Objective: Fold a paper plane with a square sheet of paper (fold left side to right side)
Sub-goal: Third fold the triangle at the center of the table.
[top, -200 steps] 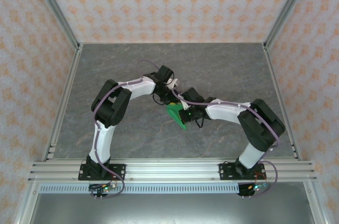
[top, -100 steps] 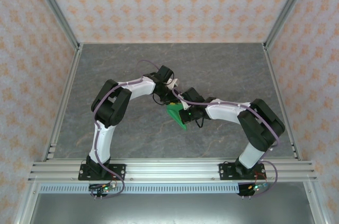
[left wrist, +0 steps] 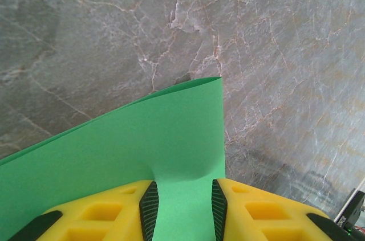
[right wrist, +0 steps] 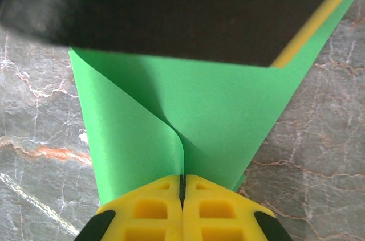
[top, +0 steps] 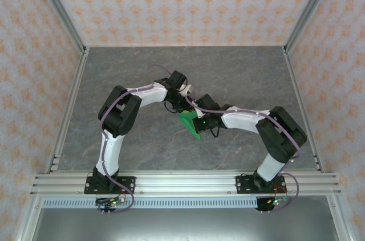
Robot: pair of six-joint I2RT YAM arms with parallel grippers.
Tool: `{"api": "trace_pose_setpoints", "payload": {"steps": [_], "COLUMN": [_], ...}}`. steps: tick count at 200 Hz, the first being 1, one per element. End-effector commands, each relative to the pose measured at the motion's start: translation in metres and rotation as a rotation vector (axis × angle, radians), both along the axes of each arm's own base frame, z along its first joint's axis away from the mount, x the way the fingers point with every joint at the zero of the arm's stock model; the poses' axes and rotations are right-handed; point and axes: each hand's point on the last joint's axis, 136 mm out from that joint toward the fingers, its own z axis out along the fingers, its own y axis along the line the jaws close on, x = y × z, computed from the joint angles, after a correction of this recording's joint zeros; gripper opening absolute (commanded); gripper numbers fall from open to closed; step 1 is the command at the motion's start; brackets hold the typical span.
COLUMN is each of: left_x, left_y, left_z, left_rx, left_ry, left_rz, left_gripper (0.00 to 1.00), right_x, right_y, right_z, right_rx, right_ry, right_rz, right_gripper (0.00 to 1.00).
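Note:
The square sheet of paper [top: 190, 125] is bright green and lies under my two grippers in the middle of the table. My right gripper [top: 198, 120] is shut on it: in the right wrist view the yellow fingers [right wrist: 142, 212] meet at the tips [right wrist: 182, 182] and pinch two curved layers of the sheet [right wrist: 228, 104]. My left gripper [top: 183, 110] stands just behind it. In the left wrist view its jaws [left wrist: 182, 207] are apart, and the green sheet [left wrist: 142, 138] runs under and between the ribbed pads [left wrist: 149, 207], bulging slightly at their tips.
The grey marble table [top: 142, 70] stretches all around the sheet. Patterned walls and metal rails [top: 68, 104] close it in on three sides. The dark body of the left gripper [right wrist: 171, 7] hangs close over the top of the right wrist view.

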Motion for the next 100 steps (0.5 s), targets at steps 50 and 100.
{"api": "trace_pose_setpoints", "payload": {"steps": [50, 100], "left_x": [-0.027, -0.027], "left_y": [0.003, 0.004], "left_z": [-0.03, -0.029], "left_rx": [0.069, 0.068], "left_ry": [0.079, 0.077], "left_rz": [-0.02, -0.021], "left_gripper": [0.34, 0.34], "right_x": [0.011, 0.007], "right_y": [0.001, 0.002], "right_z": [0.02, 0.009], "right_rx": [0.032, 0.025], "right_ry": [-0.068, -0.033], "right_rz": [-0.024, -0.016], "right_gripper": [0.0, 0.0]}}
